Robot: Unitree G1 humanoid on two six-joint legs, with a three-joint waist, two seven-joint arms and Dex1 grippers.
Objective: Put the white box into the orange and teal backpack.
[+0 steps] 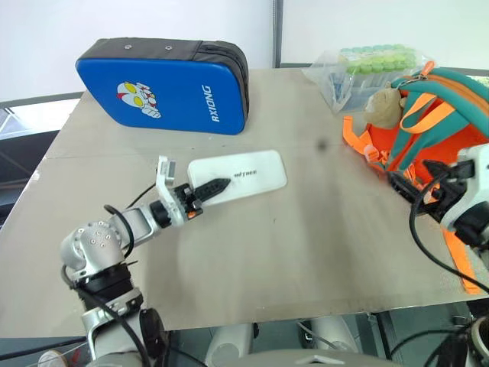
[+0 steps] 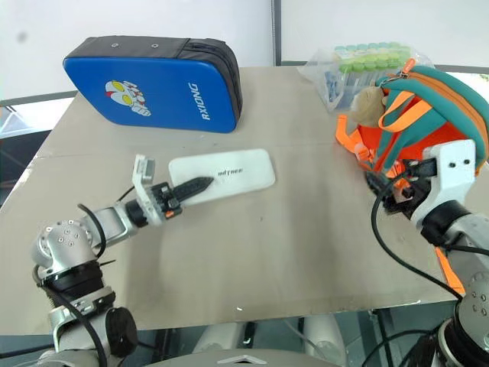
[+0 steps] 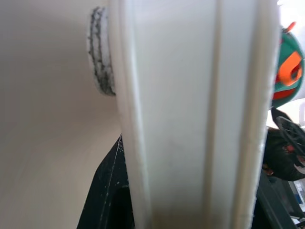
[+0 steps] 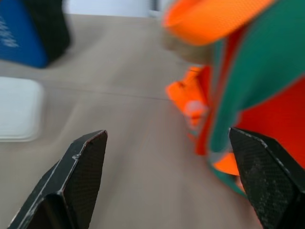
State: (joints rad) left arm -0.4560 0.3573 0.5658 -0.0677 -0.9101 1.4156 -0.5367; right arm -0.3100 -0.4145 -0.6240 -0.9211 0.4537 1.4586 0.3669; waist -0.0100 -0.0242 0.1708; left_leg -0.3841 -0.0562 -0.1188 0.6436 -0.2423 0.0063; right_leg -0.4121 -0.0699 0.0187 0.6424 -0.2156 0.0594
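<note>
Pinching only one end of the white box (image 1: pixel 238 174) near the table's (image 1: pixel 306 245) middle, your left gripper (image 1: pixel 210 188) risked it twisting loose. Your right gripper (image 4: pixel 167 143) stood spread beside the backpack (image 2: pixel 428 115) at the right edge, whose straps could snag it.

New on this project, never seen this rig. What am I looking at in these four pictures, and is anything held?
It's a humanoid robot with two arms, each ending in a two-finger black gripper. The two wide pictures come from its head camera, looking down over a table. The two close-ups come from cameras on each wrist.

On the table: a white box, a big blue padded case, an orange and teal backpack with a plush animal, and a bag of tubes.

The left gripper is clamped on the near end of the white box; its wrist picture shows the box edge-on. The right gripper is open beside the backpack, holding nothing.
</note>
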